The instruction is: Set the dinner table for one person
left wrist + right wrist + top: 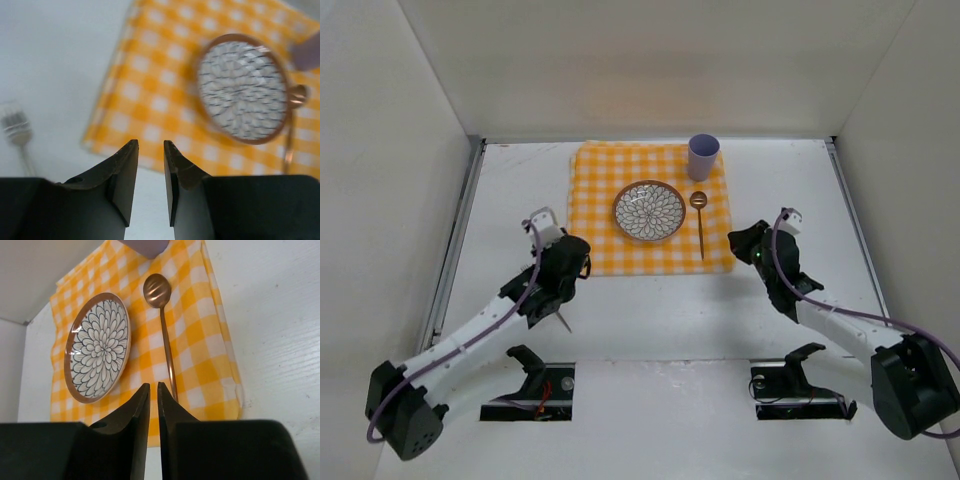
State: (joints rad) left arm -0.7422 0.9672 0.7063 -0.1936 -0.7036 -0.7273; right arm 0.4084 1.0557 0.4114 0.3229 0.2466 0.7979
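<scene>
A yellow-and-white checked cloth (605, 175) lies at the back middle of the white dinner table (660, 310). On the cloth are a flower-patterned plate (649, 211) (242, 90) (97, 347), a copper spoon (699, 222) (162, 325) to its right, and a purple cup (703, 156) behind the spoon. A fork (17, 131) lies on the bare table left of the cloth, and only its handle end (564, 323) shows under my left arm. My left gripper (582, 268) (150, 142) is open and empty above the cloth's near-left corner. My right gripper (735, 240) (153, 384) is shut and empty at the cloth's near-right corner, by the spoon's handle.
White walls close in the table on the left, back and right. Thin metal rails (458, 240) (850, 220) run along its side edges. Two black stands (535, 375) (798, 382) sit in recesses at the near edge by the arm bases.
</scene>
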